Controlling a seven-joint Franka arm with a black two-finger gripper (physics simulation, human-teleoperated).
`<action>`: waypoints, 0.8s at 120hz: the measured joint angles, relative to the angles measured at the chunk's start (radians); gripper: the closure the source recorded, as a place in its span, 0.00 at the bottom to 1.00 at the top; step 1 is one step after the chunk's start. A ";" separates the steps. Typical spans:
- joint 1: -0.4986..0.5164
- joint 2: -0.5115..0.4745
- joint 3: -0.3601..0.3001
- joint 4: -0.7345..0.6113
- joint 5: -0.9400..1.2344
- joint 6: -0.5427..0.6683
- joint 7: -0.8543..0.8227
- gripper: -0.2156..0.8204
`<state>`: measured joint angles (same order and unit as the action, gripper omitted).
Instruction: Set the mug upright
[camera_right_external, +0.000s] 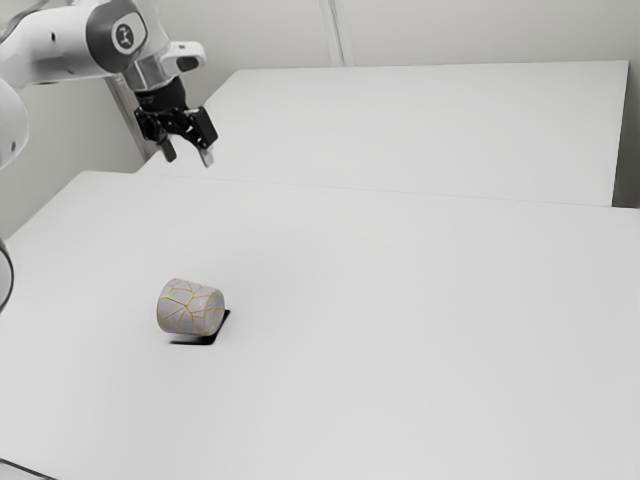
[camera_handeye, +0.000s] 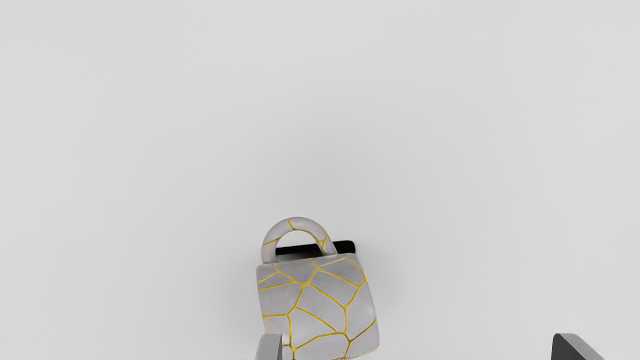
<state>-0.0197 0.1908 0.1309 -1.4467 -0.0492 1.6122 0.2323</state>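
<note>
My gripper (camera_right_external: 188, 158) hangs spread and empty, well above the mug (camera_right_external: 188, 307), which lies on its side on the bench (camera_right_external: 420, 340), axis roughly along my closing line; I'd judge squeezing so aligned meets its ends.

The hand (camera_right_external: 188, 157) partly hides the mug (camera_handeye: 322, 305), cropped at one end by the wrist view's edge.

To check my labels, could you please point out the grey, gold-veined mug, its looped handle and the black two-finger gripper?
Grey, gold-veined mug (camera_right_external: 188, 307): exterior view, side wall.
Looped handle (camera_handeye: 298, 223): wrist view, outer bend.
Black two-finger gripper (camera_right_external: 188, 157): exterior view, midway between fingertips.
</note>
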 joint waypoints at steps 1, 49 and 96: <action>0.000 -0.002 0.000 -0.003 0.000 0.001 0.002 0.23; -0.004 -0.166 0.143 -0.270 -0.159 -0.020 0.083 0.23; 0.025 -0.093 0.371 -0.452 -0.441 -0.146 0.262 0.23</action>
<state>0.0052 0.0975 0.5015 -1.8988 -0.4897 1.4661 0.4940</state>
